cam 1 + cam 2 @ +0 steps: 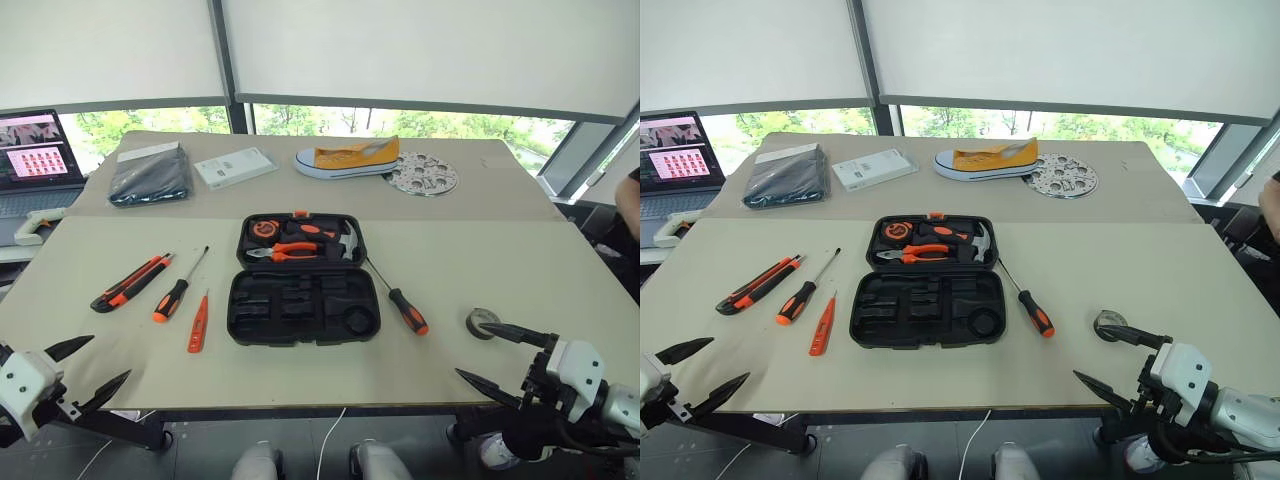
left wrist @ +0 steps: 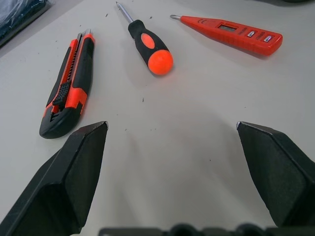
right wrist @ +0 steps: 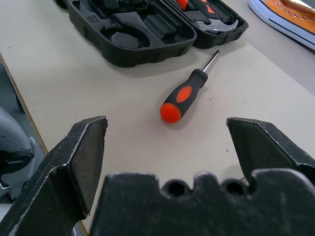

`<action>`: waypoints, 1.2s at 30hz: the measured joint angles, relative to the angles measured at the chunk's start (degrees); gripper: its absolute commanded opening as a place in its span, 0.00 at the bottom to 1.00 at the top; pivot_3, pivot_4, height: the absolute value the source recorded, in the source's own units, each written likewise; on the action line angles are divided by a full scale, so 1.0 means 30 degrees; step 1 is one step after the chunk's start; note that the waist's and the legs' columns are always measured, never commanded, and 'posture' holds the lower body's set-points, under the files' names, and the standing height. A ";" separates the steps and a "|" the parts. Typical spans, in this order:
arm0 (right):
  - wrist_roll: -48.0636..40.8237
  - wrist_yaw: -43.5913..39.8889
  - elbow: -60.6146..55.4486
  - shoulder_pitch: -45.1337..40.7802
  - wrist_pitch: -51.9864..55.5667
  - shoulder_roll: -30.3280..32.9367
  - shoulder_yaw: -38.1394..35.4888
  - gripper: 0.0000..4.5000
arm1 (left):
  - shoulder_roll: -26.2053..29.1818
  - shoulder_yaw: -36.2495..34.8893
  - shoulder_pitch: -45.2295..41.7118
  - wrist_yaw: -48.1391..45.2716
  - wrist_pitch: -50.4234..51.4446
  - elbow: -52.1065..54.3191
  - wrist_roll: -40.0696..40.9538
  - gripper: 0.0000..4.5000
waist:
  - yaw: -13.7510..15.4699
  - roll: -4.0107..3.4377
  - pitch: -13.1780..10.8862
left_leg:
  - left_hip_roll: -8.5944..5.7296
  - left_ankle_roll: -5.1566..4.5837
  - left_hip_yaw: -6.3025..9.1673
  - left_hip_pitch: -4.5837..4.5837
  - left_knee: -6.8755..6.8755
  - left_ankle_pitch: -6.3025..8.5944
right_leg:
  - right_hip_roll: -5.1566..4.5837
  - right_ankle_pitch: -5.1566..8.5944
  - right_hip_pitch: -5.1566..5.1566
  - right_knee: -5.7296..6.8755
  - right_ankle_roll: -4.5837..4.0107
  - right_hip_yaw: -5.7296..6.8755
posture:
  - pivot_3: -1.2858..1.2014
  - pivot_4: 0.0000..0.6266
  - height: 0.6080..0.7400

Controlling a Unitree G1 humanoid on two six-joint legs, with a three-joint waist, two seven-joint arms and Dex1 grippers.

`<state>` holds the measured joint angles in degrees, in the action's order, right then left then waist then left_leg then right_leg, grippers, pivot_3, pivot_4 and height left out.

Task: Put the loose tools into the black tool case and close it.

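Mid-table: black tool case [image 1: 303, 278] | lying open | near half's recesses bare

Soft daylight comes from the windows [image 1: 400, 122] far ahead of my grippers, below drawn white blinds, and the table [image 1: 500, 260] is evenly bright without glare. Shadows are faint: a pale one under the screwdriver [image 3: 184, 98] ahead of my right gripper [image 3: 167, 128]. My left gripper [image 2: 172, 130] has blurred near fingers [image 2: 74, 172], while the utility knife [image 2: 69, 88] beyond looks sharp. Table edges bow slightly in the head views.
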<state>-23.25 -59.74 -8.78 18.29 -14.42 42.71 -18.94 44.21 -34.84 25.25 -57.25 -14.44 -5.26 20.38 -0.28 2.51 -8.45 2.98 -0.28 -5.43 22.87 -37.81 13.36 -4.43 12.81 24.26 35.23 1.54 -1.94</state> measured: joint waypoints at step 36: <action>-0.1251 -0.0518 0.0256 -0.4991 -0.1891 -0.5140 0.3373 1.00 | 0.0875 0.4368 -1.0728 1.1680 2.2837 0.3740 0.5830 0.89 | -0.0205 0.0071 -0.0023 | -0.0017 -0.0008 0.0028 -0.0155 0.0013 -0.0045 | 0.0045 -0.0016 -0.0010 0.0291 -0.0121 0.0027 | 0.52 0.24 1.00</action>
<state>-27.00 -61.29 -8.01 3.32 -20.09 27.29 -8.82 46.83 -21.74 -6.93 -22.21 54.07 5.96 37.87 -0.90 2.72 -8.52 2.93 -0.30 -5.34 22.40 -37.77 13.23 -4.29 12.76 24.23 36.10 1.18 -1.86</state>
